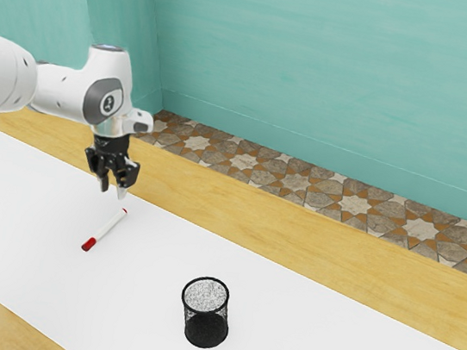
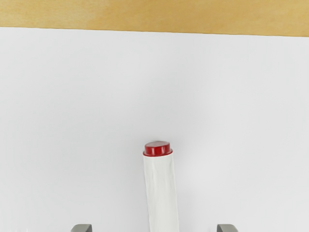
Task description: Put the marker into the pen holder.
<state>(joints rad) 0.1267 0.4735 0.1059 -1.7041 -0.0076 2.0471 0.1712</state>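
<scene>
In the exterior view, twelve being its top, the white-barrelled marker with red ends (image 1: 107,229) lies flat on the smooth white sheet (image 1: 157,256), its larger red end toward half past seven. The black two-finger gripper (image 1: 112,191) hangs above the slimmer red end, its fingers spread wide and holding nothing. We judge it is placed so the fingers can pass down either side of the barrel. The round black wire-mesh pen holder (image 1: 206,329) stands upright, apart from the marker, at four o'clock from it; its open mouth faces up, so we would want the marker lifted and tipped upright before lowering it in. We can read no brand or lettering on the barrel; the dark round emblem (image 1: 109,103) on the white arm (image 1: 64,92) is too small to make out.
</scene>
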